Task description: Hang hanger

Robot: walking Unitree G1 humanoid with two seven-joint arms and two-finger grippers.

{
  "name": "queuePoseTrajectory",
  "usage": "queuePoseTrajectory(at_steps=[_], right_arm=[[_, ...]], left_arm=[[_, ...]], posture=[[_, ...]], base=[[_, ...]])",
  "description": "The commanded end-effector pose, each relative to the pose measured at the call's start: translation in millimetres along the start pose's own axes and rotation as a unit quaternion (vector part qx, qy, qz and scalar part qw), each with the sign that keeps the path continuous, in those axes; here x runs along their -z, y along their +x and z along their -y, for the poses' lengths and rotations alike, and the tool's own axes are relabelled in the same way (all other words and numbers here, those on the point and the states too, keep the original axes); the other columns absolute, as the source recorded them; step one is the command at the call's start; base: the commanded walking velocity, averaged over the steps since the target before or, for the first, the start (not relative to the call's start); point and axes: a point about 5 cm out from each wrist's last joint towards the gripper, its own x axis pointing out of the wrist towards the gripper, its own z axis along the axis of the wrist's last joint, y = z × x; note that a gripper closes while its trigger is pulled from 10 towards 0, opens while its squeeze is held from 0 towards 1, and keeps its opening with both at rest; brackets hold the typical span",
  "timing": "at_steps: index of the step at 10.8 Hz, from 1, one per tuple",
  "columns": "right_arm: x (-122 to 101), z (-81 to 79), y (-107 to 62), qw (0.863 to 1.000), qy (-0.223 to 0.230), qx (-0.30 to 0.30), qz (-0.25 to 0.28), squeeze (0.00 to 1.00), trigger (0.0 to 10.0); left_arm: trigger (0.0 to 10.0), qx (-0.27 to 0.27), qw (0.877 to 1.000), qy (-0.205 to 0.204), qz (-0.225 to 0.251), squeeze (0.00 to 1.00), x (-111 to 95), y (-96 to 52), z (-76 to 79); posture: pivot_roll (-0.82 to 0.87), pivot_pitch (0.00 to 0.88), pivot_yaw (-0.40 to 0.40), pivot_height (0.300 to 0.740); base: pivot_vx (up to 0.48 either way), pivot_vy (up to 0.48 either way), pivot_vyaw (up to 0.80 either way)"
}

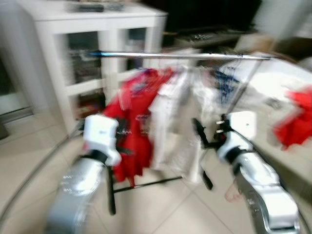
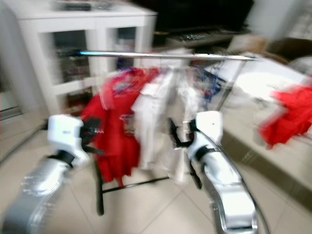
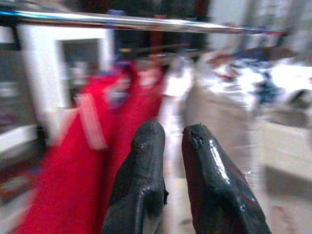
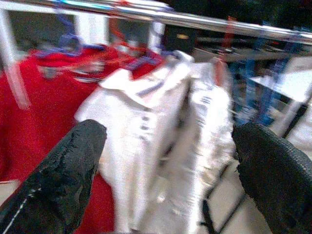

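Note:
A chrome rail [image 1: 180, 56] of a clothes rack runs across the blurred scene. Red garments [image 1: 134, 122] and white garments [image 1: 170, 122] hang from it on hangers, with empty blue hangers [image 1: 225, 80] further right. My left gripper [image 3: 169, 139] is raised before the red clothes, its fingers [image 3: 141, 161] nearly together and holding nothing. My right gripper [image 4: 168, 141] is raised in front of the white clothes, its fingers [image 4: 73, 161] spread wide and empty. The right gripper's black fingers [image 1: 200, 131] reach toward the white garments.
A white shelf unit [image 1: 92, 58] stands behind the rack at the left. A bed or sofa [image 1: 278, 97] with a red cloth [image 1: 295, 119] on it lies at the right. The rack's black base bars [image 1: 146, 185] rest on the tiled floor.

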Motion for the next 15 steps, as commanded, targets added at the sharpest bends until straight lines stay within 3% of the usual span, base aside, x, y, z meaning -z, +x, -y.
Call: queuePoseTrajectory(at_steps=[1,6,15], right_arm=[[-3,-2.1,2.6,1.0,0.001,-0.002,0.005,0.0,10.0],[-7,-0.8,3.1,1.0,-0.001,-0.002,0.01,0.0,10.0],[-8,-5.5,5.8,1.0,0.008,-0.013,0.013,0.0,10.0]], left_arm=[[10.0,0.006,1.0,0.003,0.015,0.0,-7,-2.0,-1.5],[10.0,0.037,0.999,-0.002,0.036,0.0,-17,1.2,5.8],[10.0,0.036,0.998,0.015,0.049,0.0,-28,5.0,1.1]], posture=[[0.11,0.0,-0.115,0.74],[0.1,0.0,-0.113,0.74],[0.11,0.0,-0.104,0.74]], base=[[0.315,0.0,0.0],[0.317,0.0,-0.57],[0.319,0.0,0.0]])
